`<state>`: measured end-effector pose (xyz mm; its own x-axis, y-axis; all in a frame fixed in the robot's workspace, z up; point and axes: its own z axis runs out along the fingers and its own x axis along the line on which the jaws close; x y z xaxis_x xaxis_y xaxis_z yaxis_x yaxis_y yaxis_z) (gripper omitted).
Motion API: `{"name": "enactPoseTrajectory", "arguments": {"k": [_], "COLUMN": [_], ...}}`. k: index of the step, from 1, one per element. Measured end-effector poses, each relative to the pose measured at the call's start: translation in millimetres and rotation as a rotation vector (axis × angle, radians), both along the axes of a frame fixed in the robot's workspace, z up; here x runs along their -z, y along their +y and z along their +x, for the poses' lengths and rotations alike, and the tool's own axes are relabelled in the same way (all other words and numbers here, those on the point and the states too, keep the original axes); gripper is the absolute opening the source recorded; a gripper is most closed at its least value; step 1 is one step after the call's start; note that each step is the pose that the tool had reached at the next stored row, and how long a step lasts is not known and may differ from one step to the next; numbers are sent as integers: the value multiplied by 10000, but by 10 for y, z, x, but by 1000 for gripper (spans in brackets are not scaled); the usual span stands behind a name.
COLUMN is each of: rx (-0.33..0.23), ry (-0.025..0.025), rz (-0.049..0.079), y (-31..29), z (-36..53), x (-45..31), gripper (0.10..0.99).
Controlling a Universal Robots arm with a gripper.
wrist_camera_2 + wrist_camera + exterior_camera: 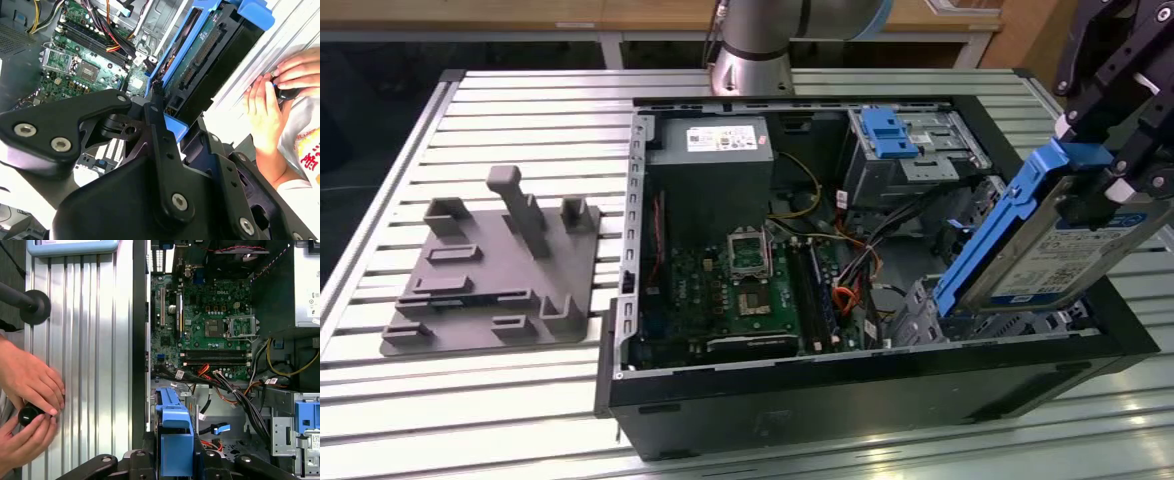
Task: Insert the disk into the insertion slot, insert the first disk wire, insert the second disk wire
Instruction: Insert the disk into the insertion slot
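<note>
Pincer (1110, 182) on the single arm, at the exterior view's right, pinching the disk (1051, 258).

Fingers were clamped on the handle end of the disk's blue carrier. The disk hung just below the pincer, steeply tilted, its long axis running from the grip at the upper right of the frame down toward the exterior view's left. Its lower end met the mouth of the insertion slot (923, 312), a small perforated grey cage at the lower right inside the open computer case (720, 400); how deep it sat could not be told. Most of the disk stood above the case rim, so seating looked barely begun. The larger cage with a blue latch (894, 132) sat apart, nearer the frame's top. In the first wrist view, a person's hands (30, 390) were on the slatted table (100, 340) beside the case.
</note>
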<state>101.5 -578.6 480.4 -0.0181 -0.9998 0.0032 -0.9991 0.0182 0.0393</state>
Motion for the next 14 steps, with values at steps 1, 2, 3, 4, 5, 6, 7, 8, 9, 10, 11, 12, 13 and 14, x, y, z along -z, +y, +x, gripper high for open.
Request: {"name": "enactPoseTrajectory", "arguments": {"k": [1,2,3,4,5,6,7,8,9,10,11,12,13,14], "rx": [0,0,0,0,0,-2,-2,-2,-3,-4,-5,-7,-8,-9], "ry": [0,-1,-4,-7,-14,-22,-30,-38,-45,-52,-59,-66,-71,-75], "rz": [24,77,146,211,278,357,446,540,633,728,822,925,1029,1112], "y": [-1,-2,-3,-4,-6,-8,-11,-15,-19,-24,-28,-32,-36,-41], "z": [0,0,0,0,0,0,-1,-2,-2,-2,-2,-3,-3,-3], "x": [-1,1,1,0,0,0,0,0,0,0,1,1,0,1], "gripper": [365,365,365,365,365,365,365,365,365,365,365,365,365,365]}}
